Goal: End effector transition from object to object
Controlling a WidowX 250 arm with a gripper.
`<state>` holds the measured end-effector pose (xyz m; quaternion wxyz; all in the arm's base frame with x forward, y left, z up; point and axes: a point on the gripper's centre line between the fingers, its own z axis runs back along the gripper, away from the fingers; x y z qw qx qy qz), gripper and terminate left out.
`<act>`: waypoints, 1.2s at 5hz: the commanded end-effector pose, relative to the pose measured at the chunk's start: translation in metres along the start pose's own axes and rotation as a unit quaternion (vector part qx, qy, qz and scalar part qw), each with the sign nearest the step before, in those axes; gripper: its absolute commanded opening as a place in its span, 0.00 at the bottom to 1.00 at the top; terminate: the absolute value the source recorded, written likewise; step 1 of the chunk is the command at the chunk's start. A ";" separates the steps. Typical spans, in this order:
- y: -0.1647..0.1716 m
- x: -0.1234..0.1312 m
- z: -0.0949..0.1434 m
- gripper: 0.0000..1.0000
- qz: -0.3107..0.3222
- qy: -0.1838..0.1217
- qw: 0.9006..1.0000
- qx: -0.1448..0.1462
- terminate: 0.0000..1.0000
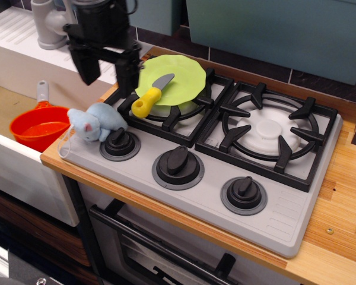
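My black gripper (105,77) hangs with two fingers pointing down, open and empty, above the left rear corner of the stove, just left of the green plate (177,77). A knife with a yellow handle (147,102) lies on that plate over the left burner. A light blue plush toy (96,122) lies on the stove's front left corner, below the gripper and apart from it. The left finger (86,66) and the right finger (126,74) stand about a burner's half width apart.
An orange pot (38,126) sits in the sink at the left. A grey faucet (47,24) stands at the back left. Three black knobs (178,166) line the stove front. The right burner (267,130) is bare. The wooden counter (338,202) runs along the right.
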<state>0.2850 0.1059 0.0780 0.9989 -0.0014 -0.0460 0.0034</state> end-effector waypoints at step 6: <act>0.014 -0.017 -0.047 1.00 -0.001 -0.064 0.998 -0.010 1.00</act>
